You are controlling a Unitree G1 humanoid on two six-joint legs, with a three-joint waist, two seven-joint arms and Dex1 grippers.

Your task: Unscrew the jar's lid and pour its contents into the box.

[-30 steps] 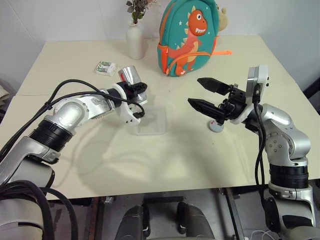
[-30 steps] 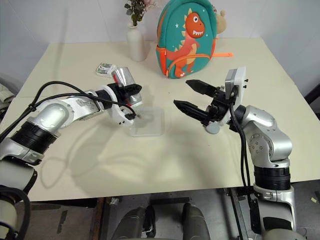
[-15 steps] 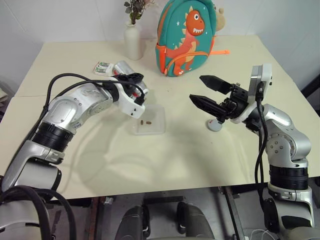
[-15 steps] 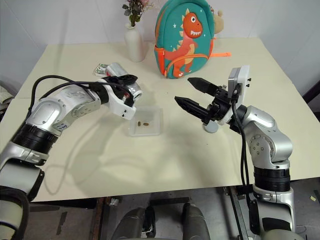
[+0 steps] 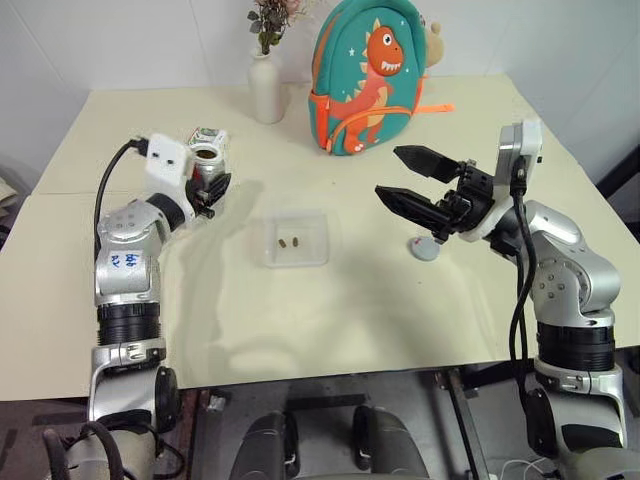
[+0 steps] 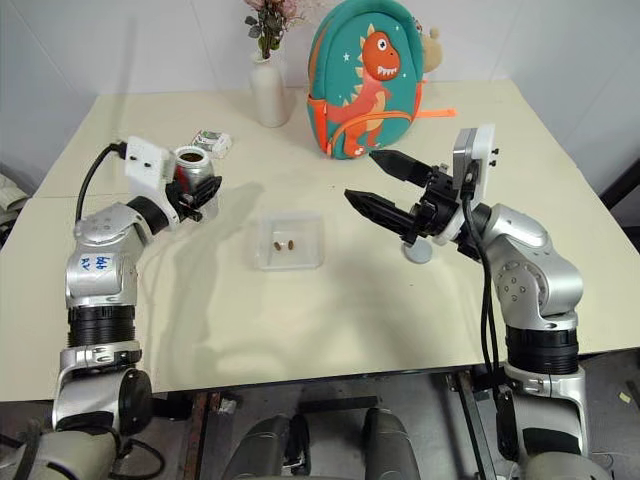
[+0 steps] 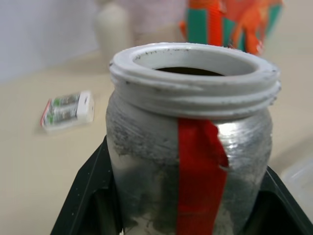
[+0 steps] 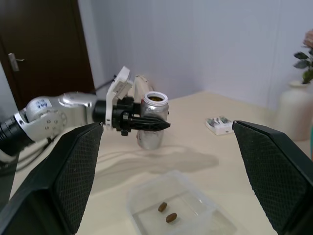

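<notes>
The silvery jar (image 5: 207, 162) with a red strip (image 7: 198, 171) stands upright and lidless, left of the box and above the table. My left gripper (image 5: 213, 187) is shut on the jar, its black fingers (image 7: 85, 196) pressing both sides. The clear plastic box (image 5: 312, 240) lies at the table's middle with two brown beans (image 5: 287, 242) in it. The round grey lid (image 5: 426, 248) lies flat on the table right of the box. My right gripper (image 5: 390, 172) hangs open and holds nothing, above the lid and pointing toward the box.
A white vase (image 5: 266, 85) and a teal dinosaur backpack (image 5: 372, 75) stand at the table's far side. A small white-and-green packet (image 5: 210, 135) lies just behind the jar. Bare tabletop lies in front of the box.
My left arm has swung left, away from the box, and rolled the jar from tipped to upright. Two beans now lie in the box. The right arm has stayed still.
</notes>
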